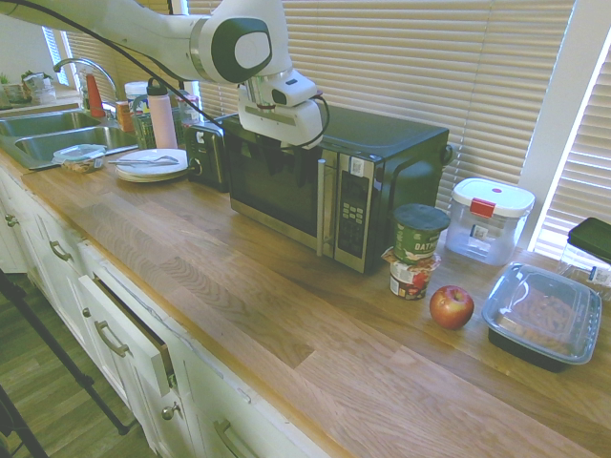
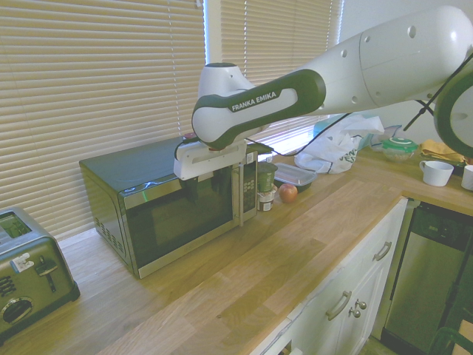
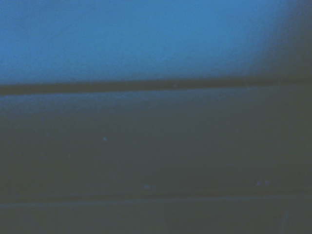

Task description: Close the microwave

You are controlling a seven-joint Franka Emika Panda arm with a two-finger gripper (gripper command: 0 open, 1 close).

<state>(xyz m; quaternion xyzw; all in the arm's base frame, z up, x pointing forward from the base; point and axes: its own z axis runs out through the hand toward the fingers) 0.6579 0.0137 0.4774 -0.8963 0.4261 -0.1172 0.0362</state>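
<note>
The black microwave stands on the wooden counter against the blinds. Its dark glass door lies flush with the keypad panel, and the silver bar handle is upright beside it. My gripper hangs right in front of the door's upper edge, close against the glass. Its dark fingers blend into the dark door. The wrist view holds only a blurred dark surface with two horizontal seams, seen from very near.
A small dark toaster stands beside the microwave. Stacked oatmeal cups, an apple, a clear lidded tub and a black food tray sit on the other side. A plate and sink lie further along. One drawer stands ajar.
</note>
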